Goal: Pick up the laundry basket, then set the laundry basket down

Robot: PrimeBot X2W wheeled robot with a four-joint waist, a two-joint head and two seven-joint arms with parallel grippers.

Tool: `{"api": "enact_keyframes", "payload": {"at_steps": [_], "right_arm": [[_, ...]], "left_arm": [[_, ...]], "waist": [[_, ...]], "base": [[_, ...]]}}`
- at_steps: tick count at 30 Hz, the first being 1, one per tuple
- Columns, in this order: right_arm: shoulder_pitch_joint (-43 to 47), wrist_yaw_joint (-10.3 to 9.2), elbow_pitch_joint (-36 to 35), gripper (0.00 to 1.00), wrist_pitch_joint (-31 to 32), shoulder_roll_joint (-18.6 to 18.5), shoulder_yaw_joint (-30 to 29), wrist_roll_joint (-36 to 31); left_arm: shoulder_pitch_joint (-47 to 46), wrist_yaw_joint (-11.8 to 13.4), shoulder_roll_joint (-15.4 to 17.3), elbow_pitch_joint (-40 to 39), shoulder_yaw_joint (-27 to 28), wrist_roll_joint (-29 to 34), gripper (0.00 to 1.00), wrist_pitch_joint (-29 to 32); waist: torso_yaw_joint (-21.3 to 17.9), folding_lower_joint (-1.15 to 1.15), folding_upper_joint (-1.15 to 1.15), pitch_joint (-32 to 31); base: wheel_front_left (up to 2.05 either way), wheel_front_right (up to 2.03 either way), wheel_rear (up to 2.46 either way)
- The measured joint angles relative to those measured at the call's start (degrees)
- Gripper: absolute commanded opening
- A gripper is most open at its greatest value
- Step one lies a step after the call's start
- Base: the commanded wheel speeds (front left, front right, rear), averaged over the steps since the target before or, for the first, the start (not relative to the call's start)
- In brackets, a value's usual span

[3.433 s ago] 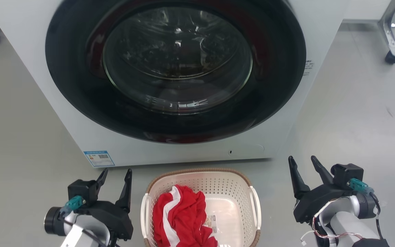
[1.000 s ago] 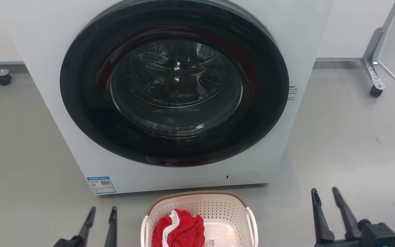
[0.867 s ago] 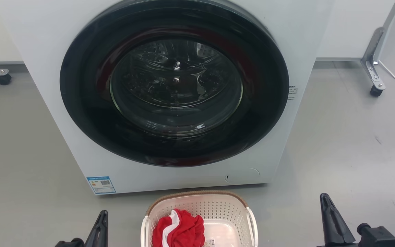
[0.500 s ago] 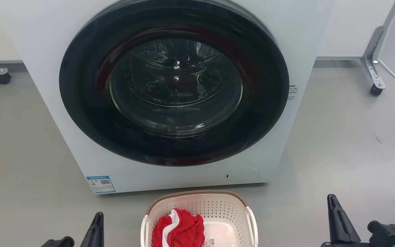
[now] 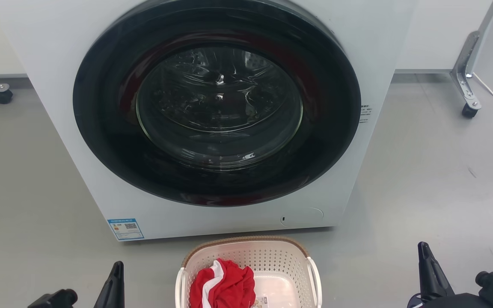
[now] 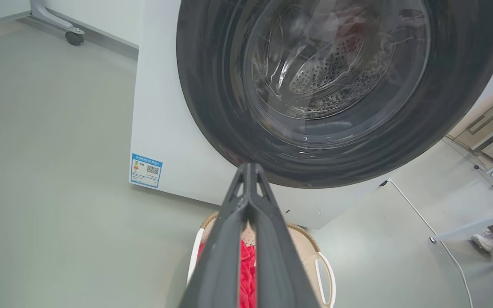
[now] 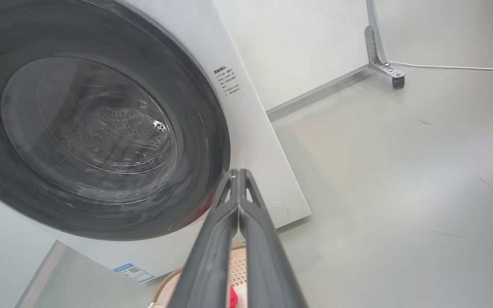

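Note:
The laundry basket (image 5: 272, 256) stands on the floor right before the washer, cream and perforated, with a brown woven rim and white side handles. A red and white garment (image 5: 223, 286) lies crumpled in its left half. My left gripper (image 5: 117, 271) points up from the bottom edge, left of the basket and apart from it. In the left wrist view that gripper (image 6: 249, 173) is shut on nothing, with the basket (image 6: 304, 235) behind it. My right gripper (image 5: 424, 254) stands well off the basket's right side. Its tips (image 7: 238, 175) are pressed together and empty.
A white front-loading washer (image 5: 101, 188) with its dark round door (image 5: 218, 102) closed rises just behind the basket. Caster legs (image 5: 469, 111) of a frame stand at the back right, with a cable on the floor. Grey floor spreads on both sides.
Over the last second both grippers went from open to shut and drifted outward in the head view. The basket has stayed put. Since the oldest frame the camera has shifted.

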Motion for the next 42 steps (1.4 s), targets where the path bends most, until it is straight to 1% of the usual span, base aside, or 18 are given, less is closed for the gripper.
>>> {"api": "enact_keyframes", "payload": {"at_steps": [1, 7, 9, 11, 19, 21, 23, 24, 35, 41, 42], "right_arm": [[-0.08, 0.13, 0.15, 0.0, 0.22, 0.05, -0.21, 0.68], [-0.98, 0.66, 0.88, 0.0, 1.46, 0.59, -1.57, 4.92], [-1.01, 1.16, 1.13, 0.0, 1.75, 0.75, -2.0, 6.39], [-1.04, 1.22, 1.4, 0.0, 2.24, 0.86, -2.45, 7.95], [-2.09, 2.48, 2.5, 0.0, 3.77, 1.55, -4.24, 13.66], [-2.23, 2.81, 2.87, 0.0, 4.35, 1.7, -4.9, 15.78], [-2.27, 3.05, 3.01, 0.0, 4.72, 1.72, -5.14, 16.41], [-2.4, 3.23, 3.22, 0.0, 4.92, 1.85, -5.57, 18.06], [-3.39, 4.68, 4.58, 0.0, 6.81, 2.67, -7.69, 25.2], [-4.01, 5.39, 5.32, 0.0, 7.98, 3.08, -9.06, 29.51], [-4.21, 5.65, 5.47, 0.0, 8.28, 3.15, -9.26, 30.15]], "left_arm": [[-0.19, -0.41, -0.1, 0.1, 0.21, -0.67, 0.0, 0.09], [-0.64, -0.96, -0.57, 0.88, 1.36, -4.61, 0.0, 0.89], [-0.91, -1.44, -0.7, 1.12, 1.74, -5.71, 0.0, 1.27], [-1.37, -1.46, -0.91, 1.37, 2.05, -7.59, 0.0, 1.36], [-2.04, -2.67, -1.62, 2.53, 3.6, -12.47, 0.0, 2.85], [-2.76, -2.99, -1.94, 2.82, 4.16, -15.01, 0.0, 3.28], [-2.84, -3.3, -2.08, 2.96, 4.43, -15.49, 0.0, 3.36], [-2.87, -3.46, -2.2, 3.28, 4.77, -16.67, 0.0, 3.64], [-4.11, -4.95, -3.04, 4.67, 6.61, -23.35, 0.0, 4.89], [-5.03, -5.58, -3.56, 5.52, 7.68, -27.77, 0.0, 5.84], [-5.15, -5.99, -3.66, 5.66, 7.87, -28.73, 0.0, 5.95]], "waist": [[0.0, 0.0, 0.0, 0.01], [-0.02, 0.0, 0.0, 0.1], [-0.03, 0.0, 0.0, 0.12], [-0.03, 0.0, 0.0, 0.15], [-0.05, 0.0, 0.0, 0.26], [-0.06, 0.0, 0.0, 0.3], [-0.06, 0.0, 0.0, 0.32], [-0.07, 0.0, 0.0, 0.35], [-0.09, 0.0, 0.0, 0.48], [-0.11, 0.0, 0.0, 0.57], [-0.11, 0.0, 0.0, 0.59]], "base": [[0.0, 0.0, 0.0], [0.0, 0.0, 0.0], [0.0, 0.0, 0.0], [0.0, 0.0, 0.0], [0.0, 0.0, 0.0], [0.0, 0.0, 0.0], [0.0, 0.0, 0.0], [0.0, 0.0, 0.0], [0.0, 0.0, 0.0], [0.0, 0.0, 0.0], [0.0, 0.0, 0.0]]}}
